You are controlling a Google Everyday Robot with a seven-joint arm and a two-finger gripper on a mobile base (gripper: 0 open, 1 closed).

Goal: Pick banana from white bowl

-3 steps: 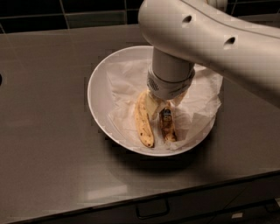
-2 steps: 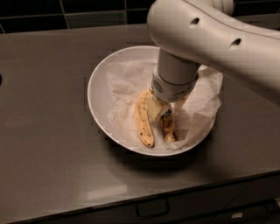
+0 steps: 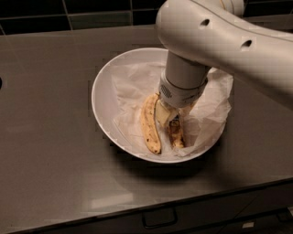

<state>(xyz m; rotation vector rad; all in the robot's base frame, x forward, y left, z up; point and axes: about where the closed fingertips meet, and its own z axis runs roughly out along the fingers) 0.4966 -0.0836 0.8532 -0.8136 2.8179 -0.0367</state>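
Note:
The white bowl [image 3: 104, 93], lined with crumpled white paper, sits on the dark counter. Two bananas lie in it side by side. The yellower, speckled one [image 3: 149, 125] is on the left. The browner, bruised banana [image 3: 176, 135] is on the right, and its upper half is hidden under my gripper. My gripper [image 3: 168, 117] reaches straight down into the bowl from the white arm [image 3: 219, 39] and sits right on the upper end of the brown banana, next to the yellow one.
The dark counter [image 3: 46, 137] stretches around the bowl. Its front edge, with a drawer handle [image 3: 159, 218], runs below. A dark tiled wall [image 3: 68, 11] stands behind. My arm covers the bowl's right rear part.
The arm and wrist have shifted a little to the right over the bowl. Both bananas lie where they were.

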